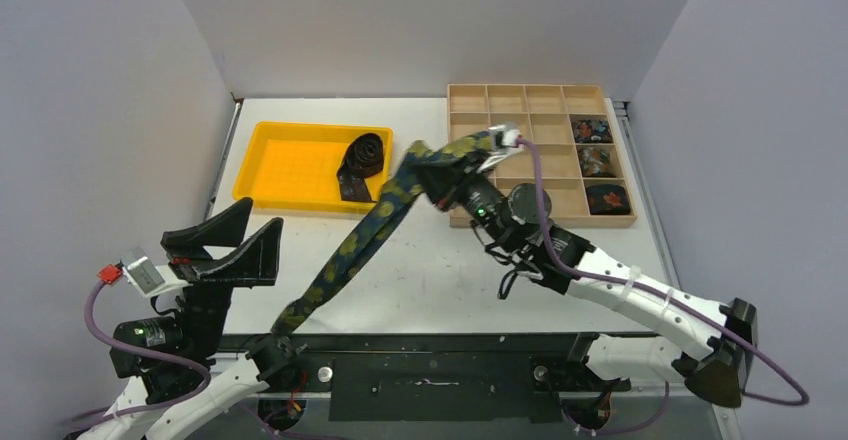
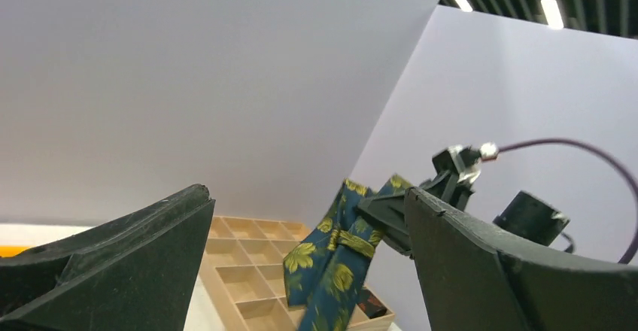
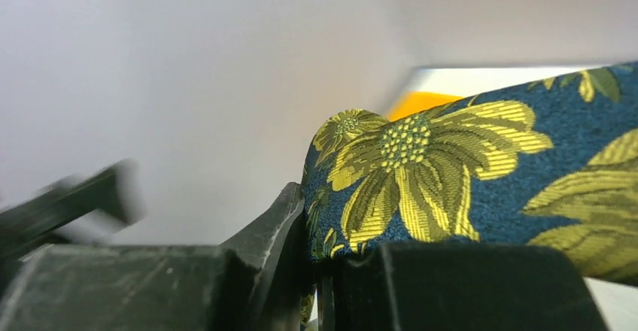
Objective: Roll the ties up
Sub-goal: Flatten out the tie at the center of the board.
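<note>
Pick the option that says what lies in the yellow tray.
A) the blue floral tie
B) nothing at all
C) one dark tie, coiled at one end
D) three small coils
C: a single dark tie, coiled at its far end, lies in the yellow tray, while the blue floral tie is pinched in the right gripper and held up off the table.

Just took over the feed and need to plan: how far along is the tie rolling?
Done: three rolled ties sit in the right column of the box. In hand: the right gripper is shut on the blue floral tie, lifted, its tail trailing to the table; the left gripper is open and empty. Left: rolling that tie, plus the dark tie half-coiled in the yellow tray.
</note>
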